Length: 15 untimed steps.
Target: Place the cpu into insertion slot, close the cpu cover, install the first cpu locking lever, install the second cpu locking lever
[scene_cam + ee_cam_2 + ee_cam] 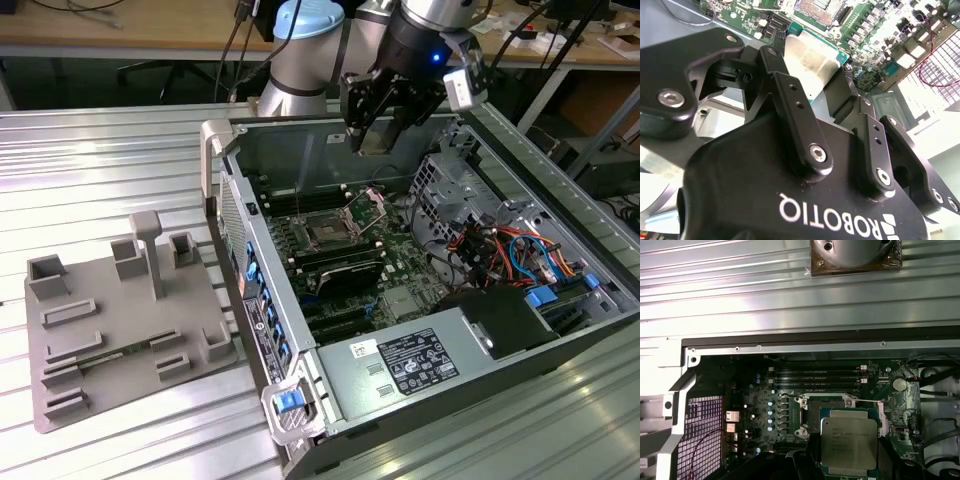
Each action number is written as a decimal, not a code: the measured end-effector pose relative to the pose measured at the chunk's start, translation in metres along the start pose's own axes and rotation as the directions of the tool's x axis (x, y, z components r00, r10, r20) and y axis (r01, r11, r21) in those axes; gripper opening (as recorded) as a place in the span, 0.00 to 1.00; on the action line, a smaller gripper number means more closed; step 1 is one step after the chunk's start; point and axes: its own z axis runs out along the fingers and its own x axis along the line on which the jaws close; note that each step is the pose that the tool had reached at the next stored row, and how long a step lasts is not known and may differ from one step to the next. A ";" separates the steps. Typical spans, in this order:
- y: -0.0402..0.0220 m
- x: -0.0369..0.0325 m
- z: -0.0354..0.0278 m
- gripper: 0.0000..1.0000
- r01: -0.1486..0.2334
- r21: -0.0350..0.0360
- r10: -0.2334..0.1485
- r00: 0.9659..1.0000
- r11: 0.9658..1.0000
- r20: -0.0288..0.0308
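Note:
My gripper (375, 128) hangs over the back part of the open computer case, shut on the cpu (379, 132). In both wrist views the cpu (849, 440) (812, 60) is a silvery square chip with a green edge, clamped between the two black fingers (785, 95). The insertion slot (327, 232) lies below on the motherboard, a dark square socket with nothing in it. In the first wrist view the insertion slot (827, 407) shows just beyond the held chip. The cpu cover (371, 204) stands tilted up at the socket's far side.
A grey power supply box (420, 360) fills the case's near end. A drive cage with orange and blue cables (500, 250) sits on the exterior view's right. Long black memory slots (815, 377) run beside the socket. A grey fixture plate (120, 320) lies outside the case on the exterior view's left.

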 end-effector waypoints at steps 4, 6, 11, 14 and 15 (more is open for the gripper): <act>-0.0001 0.0000 0.0009 0.55 0.000 0.000 0.000 1.000 1.000 0.000; -0.0001 0.0000 0.0015 0.55 0.000 0.000 0.000 1.000 1.000 0.000; -0.0003 -0.0001 0.0038 0.55 0.000 0.000 0.000 1.000 1.000 0.000; -0.0004 -0.0001 0.0043 0.55 0.000 0.000 0.000 1.000 1.000 0.000; -0.0004 -0.0001 0.0045 0.55 0.000 0.000 0.000 1.000 1.000 0.000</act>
